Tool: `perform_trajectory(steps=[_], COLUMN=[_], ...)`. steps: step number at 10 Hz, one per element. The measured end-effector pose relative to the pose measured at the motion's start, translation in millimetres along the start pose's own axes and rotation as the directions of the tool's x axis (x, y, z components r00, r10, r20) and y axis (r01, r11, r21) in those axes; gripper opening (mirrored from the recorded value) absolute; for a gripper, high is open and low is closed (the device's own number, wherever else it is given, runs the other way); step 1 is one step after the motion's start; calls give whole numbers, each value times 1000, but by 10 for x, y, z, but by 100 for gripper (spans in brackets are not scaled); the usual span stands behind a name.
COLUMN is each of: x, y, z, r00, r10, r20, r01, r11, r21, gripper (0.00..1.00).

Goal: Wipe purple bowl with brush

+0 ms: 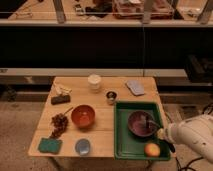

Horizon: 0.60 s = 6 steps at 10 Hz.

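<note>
Pale wood makes up the low table, which stands on a speckled floor in front of a long dark counter. At the table's right end the white arm reaches in from the edge of the view. Its gripper hangs over the green tray, just beside the right rim of the purple bowl. The gripper is clamped shut. The brush shows as a slim pale line running from the gripper over the bowl's dark inside.

Just below the gripper, in the tray's near corner, lies a yellow-red fruit. Left of the gripper, beyond the tray's edge, sits the orange bowl, with a brown cluster further left. A green sponge and a blue-grey disc lie near the front edge. Up and left of the gripper stand a small dark cup and a white jar, with a grey-blue pad close behind the tray. A black oblong block lies at the far left.
</note>
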Motion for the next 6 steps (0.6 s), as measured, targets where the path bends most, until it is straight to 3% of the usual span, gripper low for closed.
perform_trajectory(steps=[6], x=[25], y=[-365], z=[112], r00=[998], r10=[-64], r20=[7], r01=[64], r11=[998], r21=[18], gripper=[0])
